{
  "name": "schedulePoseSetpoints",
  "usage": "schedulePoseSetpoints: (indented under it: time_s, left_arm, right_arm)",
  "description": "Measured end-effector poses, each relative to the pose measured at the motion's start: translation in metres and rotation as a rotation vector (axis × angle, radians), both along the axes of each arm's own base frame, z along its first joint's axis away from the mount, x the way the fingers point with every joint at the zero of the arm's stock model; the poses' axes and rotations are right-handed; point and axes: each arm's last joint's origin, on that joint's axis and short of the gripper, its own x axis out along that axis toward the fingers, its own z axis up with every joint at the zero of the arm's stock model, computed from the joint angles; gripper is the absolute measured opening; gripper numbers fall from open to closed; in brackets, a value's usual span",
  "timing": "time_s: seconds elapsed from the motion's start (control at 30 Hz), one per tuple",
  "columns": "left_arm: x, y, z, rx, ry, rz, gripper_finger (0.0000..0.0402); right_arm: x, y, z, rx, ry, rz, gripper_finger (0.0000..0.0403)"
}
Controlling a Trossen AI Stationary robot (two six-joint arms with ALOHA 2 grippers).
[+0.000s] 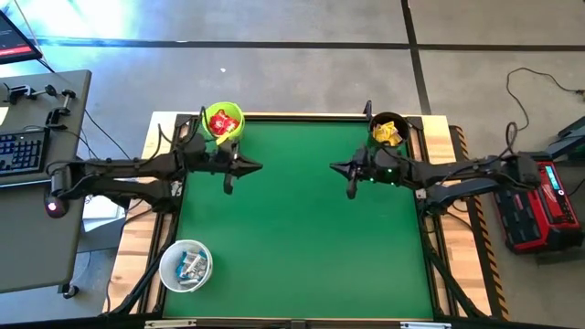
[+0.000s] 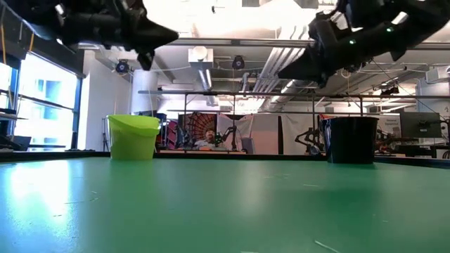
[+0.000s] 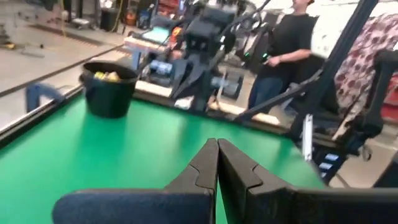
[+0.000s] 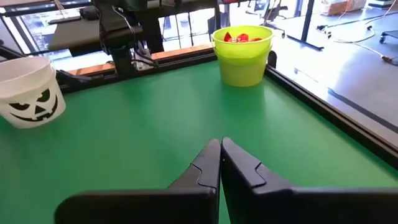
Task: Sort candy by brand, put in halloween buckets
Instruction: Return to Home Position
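Three halloween buckets stand on the green table. The lime green bucket (image 1: 224, 122) at the far left holds red candy (image 4: 239, 37). The black bucket (image 1: 388, 130) at the far right holds yellow candy (image 3: 107, 76). The white pumpkin-face bucket (image 1: 186, 265) at the near left holds white-and-blue bars. My left gripper (image 1: 258, 166) hovers shut and empty beside the green bucket, pointing right. My right gripper (image 1: 335, 167) hovers shut and empty beside the black bucket, pointing left. Both hang above the table (image 2: 225, 204).
The table has a raised dark rim (image 4: 329, 112) all round. A desk with a keyboard (image 1: 20, 151) stands left of the table and a red case (image 1: 539, 206) right of it. A person (image 3: 283, 56) stands beyond the table's right side.
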Motion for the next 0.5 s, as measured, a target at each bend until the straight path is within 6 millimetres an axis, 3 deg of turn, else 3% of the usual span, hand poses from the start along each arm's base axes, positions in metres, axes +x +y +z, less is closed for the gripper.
schedulePoseSetpoints:
  time_s: [0.5]
  left_arm:
    - [-0.058,-0.021,-0.044,0.019,-0.027,0.16,0.0]
  right_arm:
    - [-0.053,0.011,-0.014,-0.052,-0.03,-0.111,0.0]
